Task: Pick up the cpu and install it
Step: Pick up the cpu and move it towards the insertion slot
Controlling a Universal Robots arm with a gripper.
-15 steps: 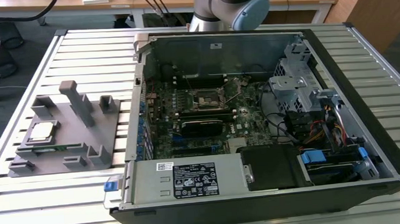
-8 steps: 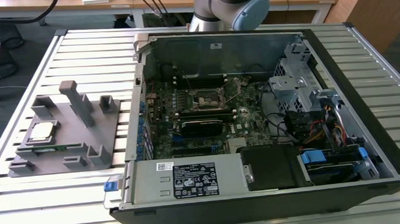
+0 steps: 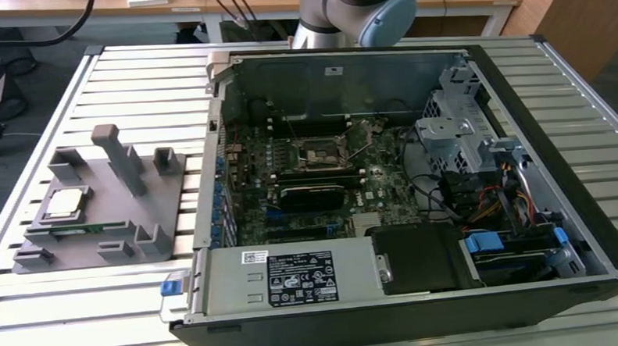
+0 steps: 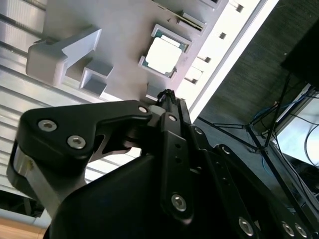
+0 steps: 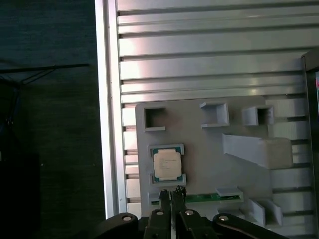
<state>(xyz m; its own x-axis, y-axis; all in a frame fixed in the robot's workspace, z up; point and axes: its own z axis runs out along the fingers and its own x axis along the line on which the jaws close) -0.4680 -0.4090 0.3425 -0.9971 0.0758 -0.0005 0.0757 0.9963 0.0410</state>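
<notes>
**Approach to the pick: cpu not yet lifted**

You are at the opening step. The cpu [image 5: 167, 165] lies flat in its pocket on the grey holder [image 5: 199, 129], which sits on the slatted metal tabletop [image 3: 127, 79] to the exterior view's left of the open computer case [image 3: 393, 177]. In both wrist views your end effector [image 5: 172, 191] hangs over the holder near the chip, touching nothing. Its black fingers are pressed narrow together and hold nothing.

As I judge it, the pick calls for the fingers to be spread first, then centred over the chip and square to its edges.

The cpu is a small, thin square with a smooth silvery metal top and a green rim, so there is little edge to grip. The holder looks like matt grey plastic, blocky, with raised walls and posts. A long, narrow green memory stick [image 5: 204, 197] lies in a slot just beside the chip's pocket. The dark, metal-framed socket [image 3: 322, 153] stands on the green board inside the case.
</notes>
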